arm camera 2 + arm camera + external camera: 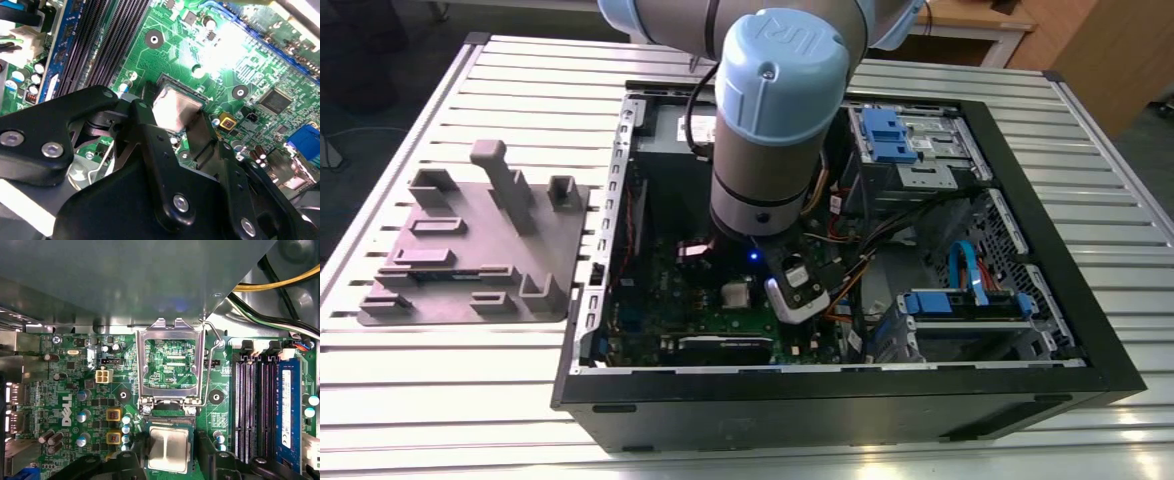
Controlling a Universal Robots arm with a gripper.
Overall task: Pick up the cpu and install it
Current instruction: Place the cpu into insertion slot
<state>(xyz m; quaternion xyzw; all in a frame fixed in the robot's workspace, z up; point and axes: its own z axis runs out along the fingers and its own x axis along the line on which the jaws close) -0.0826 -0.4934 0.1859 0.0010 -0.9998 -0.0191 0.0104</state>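
We are looking at the arm point(767, 130) reaching down into an open computer case point(854, 400), which is lying on a slatted metal table point(440, 400). The gripper point(790, 300) is hanging low over the middle of the case.

In the first wrist view the cpu point(169, 449) is lying flat with its silver top up, right over the socket on the green board point(220, 415). A strip of the socket's edge is showing just beside it. We cannot tell whether the cpu is already resting in the socket.

In the second wrist view the two black fingers point(145, 125) are pressing on opposite sides of the cpu, so they are grasping it.

The socket's metal lid point(170, 327) is standing swung open just beside the cpu. The memory slots point(252, 405) are running along the board nearby.

A grey tray point(467, 250) with upright posts is sitting on the table at the exterior view's left, well apart from the gripper.
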